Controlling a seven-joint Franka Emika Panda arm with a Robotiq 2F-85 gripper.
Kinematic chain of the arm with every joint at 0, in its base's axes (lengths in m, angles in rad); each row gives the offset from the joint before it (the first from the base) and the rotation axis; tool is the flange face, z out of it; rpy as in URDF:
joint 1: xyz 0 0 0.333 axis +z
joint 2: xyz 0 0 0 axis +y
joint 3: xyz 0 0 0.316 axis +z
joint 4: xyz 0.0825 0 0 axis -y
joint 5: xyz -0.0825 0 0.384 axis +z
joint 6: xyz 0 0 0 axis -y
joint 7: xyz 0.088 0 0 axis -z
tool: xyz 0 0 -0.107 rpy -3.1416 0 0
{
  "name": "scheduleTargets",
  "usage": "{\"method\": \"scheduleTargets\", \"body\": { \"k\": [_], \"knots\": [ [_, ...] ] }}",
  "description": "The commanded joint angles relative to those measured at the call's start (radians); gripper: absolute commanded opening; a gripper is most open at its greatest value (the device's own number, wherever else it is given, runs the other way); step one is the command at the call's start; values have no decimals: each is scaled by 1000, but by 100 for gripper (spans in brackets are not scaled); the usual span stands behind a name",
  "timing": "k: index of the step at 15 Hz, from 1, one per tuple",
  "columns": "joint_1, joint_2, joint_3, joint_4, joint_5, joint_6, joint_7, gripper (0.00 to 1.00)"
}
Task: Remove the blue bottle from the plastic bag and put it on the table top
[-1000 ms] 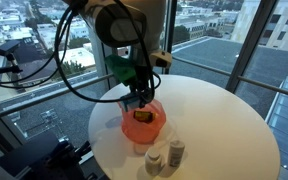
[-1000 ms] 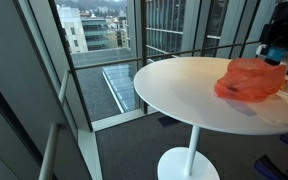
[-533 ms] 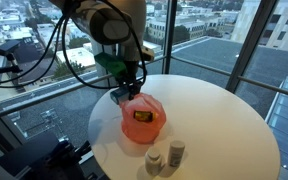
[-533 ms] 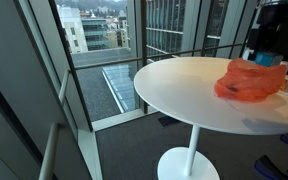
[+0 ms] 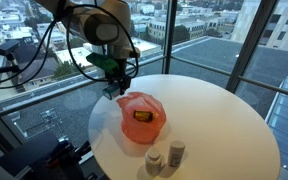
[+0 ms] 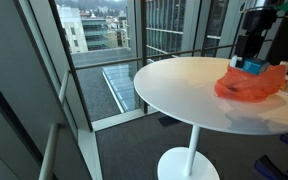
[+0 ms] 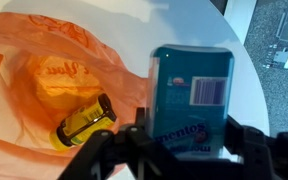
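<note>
The end effector (image 7: 189, 138) clamps a rectangular blue bottle (image 7: 192, 85) above the round white desk (image 5: 219, 120). The crumpled orange plastic bag (image 7: 34, 60) holds a yellow object (image 7: 84, 120).

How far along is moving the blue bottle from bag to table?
Done: the blue bottle is out of the orange bag. In hand: the gripper clamps it in the air beside the bag. Left: set it on the table top and release.

- The round white table (image 5: 219, 120) stands on one central leg in an exterior view (image 6: 174, 85).
- An orange plastic bag (image 5: 142, 118) lies crumpled on the top, near one edge.
- A small whitish bottle (image 5: 154, 160) and a small greyish bottle (image 5: 176, 152) stand upright just beside each other, near the bag.
</note>
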Motion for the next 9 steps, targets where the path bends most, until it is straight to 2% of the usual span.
{"method": "scheduleTargets", "body": {
  "k": [1, 9],
  "knots": [
    [23, 40, 25, 4, 13, 32, -28, 43],
    [51, 176, 67, -5, -12, 127, -12, 43]
  ]
}}
